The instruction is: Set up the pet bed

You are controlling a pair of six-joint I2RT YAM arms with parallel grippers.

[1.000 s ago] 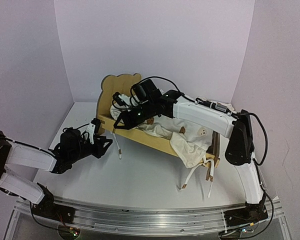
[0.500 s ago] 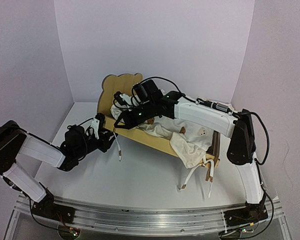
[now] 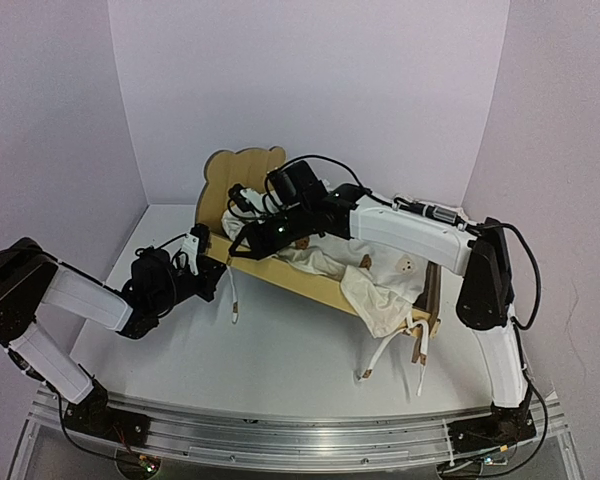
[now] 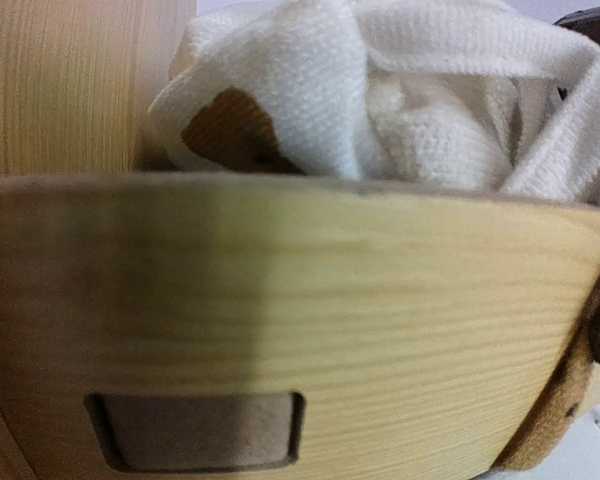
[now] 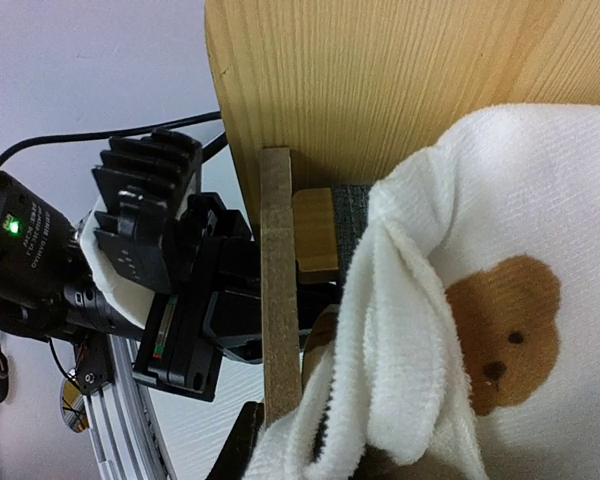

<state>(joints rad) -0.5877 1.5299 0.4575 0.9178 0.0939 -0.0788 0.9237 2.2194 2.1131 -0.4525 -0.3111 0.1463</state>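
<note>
— At the left of the table (image 3: 280, 350), what is the left gripper (image 3: 208, 270) doing?

— It sits low, right up against the outside of the pet bed (image 3: 310, 283) at the head corner. Its jaws are closed. Its own camera shows the side rail (image 4: 330, 300) with bunched cloth above it, so I cannot tell whether anything is pinched. A white tie string (image 3: 236, 298) hangs just beside it.

— And the bed itself?

— Toward the back of the table, middle to right. The headboard (image 3: 230, 175) is at the left end, and the foot end runs rightward and nearer us.

— The other arm?

— The right gripper (image 3: 242, 238) reaches across from the right and sits astride the near rail by that same head corner. Bunched cloth crowds its camera, with the grey base (image 5: 350, 215) peeping out beneath. Its fingers are mostly hidden, so gripping or loose, I cannot tell.

— So which step is this?

— I'd judge it is there to steady the frame by the head corner while the left gripper goes for the tie string. The cushion lies crumpled, and further right it spills over the near rail with more strings dangling.

— And next?

— Probably go on with the tie string at that head corner. The frame looks light, so one arm should brace it while the other tugs.
</note>
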